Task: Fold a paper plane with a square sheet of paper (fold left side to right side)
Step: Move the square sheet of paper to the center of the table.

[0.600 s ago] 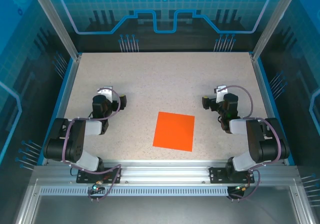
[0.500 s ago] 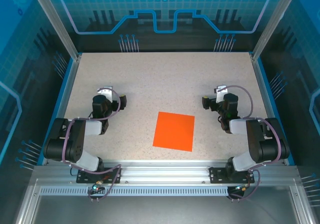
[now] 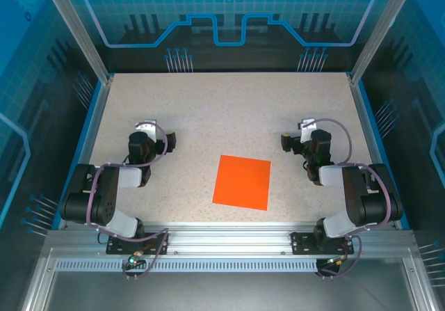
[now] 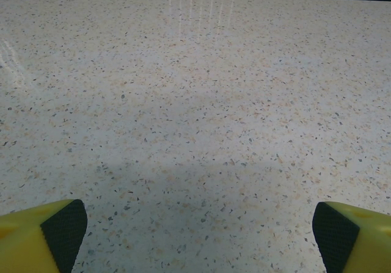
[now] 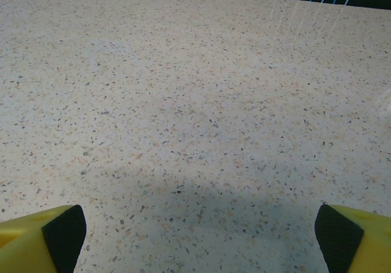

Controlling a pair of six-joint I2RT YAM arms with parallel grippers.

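Square sheet of paper [image 3: 241, 181] flat between left jaws, right jaws, apart from both; both released, empty.

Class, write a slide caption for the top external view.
Orange square sheet of paper lies flat and untouched, left claw and right claw apart from it.

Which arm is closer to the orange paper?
The right end effector: the square sheet of paper lies right of centre, farther from the left end effector.

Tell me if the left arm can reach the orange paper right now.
Probably yes: the square sheet of paper lies flat on the table, to that arm's right, with nothing between, and the left pincer is open.
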